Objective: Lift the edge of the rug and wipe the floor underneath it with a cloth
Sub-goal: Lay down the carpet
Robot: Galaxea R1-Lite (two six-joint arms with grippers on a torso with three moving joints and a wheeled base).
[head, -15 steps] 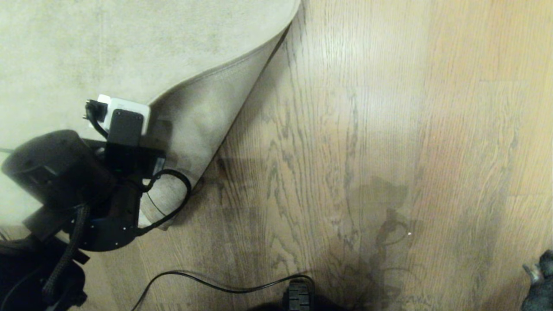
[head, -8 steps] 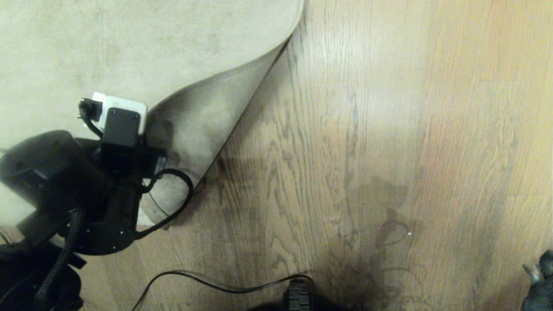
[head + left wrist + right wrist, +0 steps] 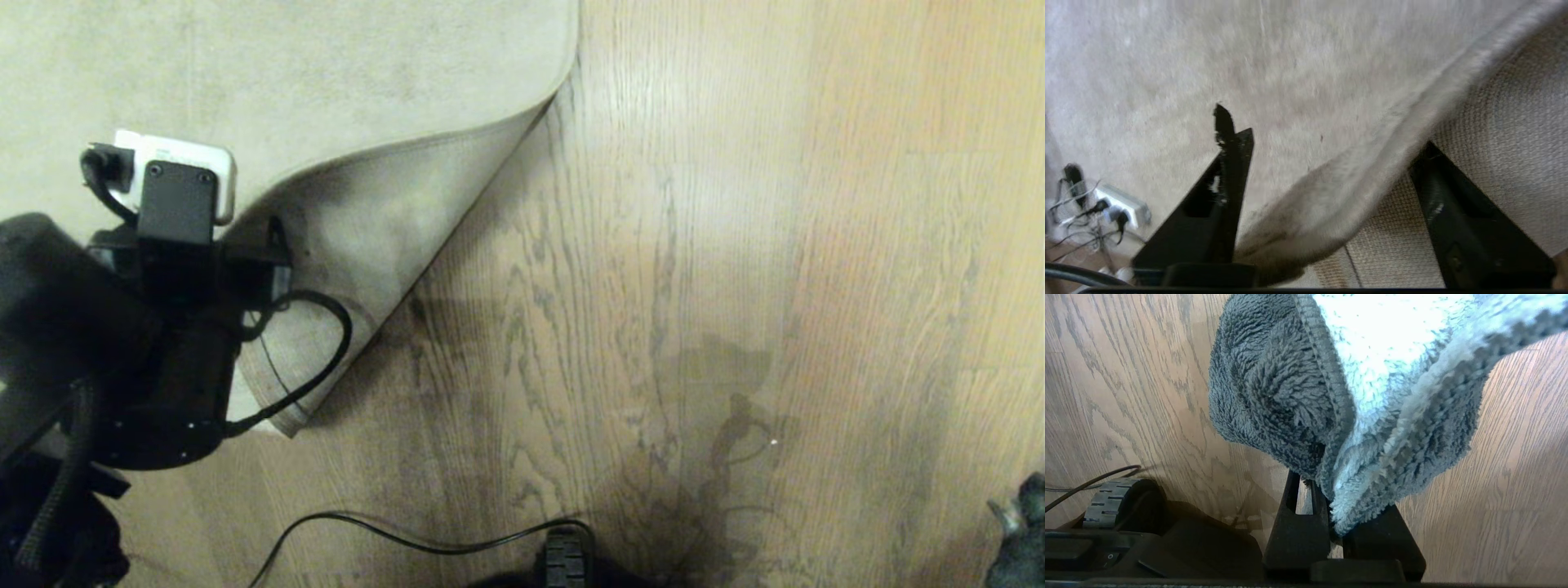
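Observation:
The rug edge (image 3: 424,143) is folded back at its corner, so the woven backing (image 3: 367,229) faces up and the bare floor (image 3: 653,286) shows beside it. My left gripper (image 3: 1323,130) stands open astride the fold; one of its fingers (image 3: 1229,175) is over the pile and the other over the backing (image 3: 1494,134), neither pinching. In the head view the left arm (image 3: 163,327) sits at the left over the flap. My right gripper (image 3: 1331,498) is shut on the grey fluffy cloth (image 3: 1298,388), which hangs above the floor, and shows at the lower right (image 3: 1020,531).
A black cable (image 3: 424,539) loops over the floor near the base wheel (image 3: 562,559) at the bottom. A white power strip (image 3: 1122,202) with plugs and wires lies on the rug beyond the left gripper.
The left gripper has opened and let go of the rug fold. The left arm has shifted left and further onto the rug. The flap stays folded back, sagging slightly.

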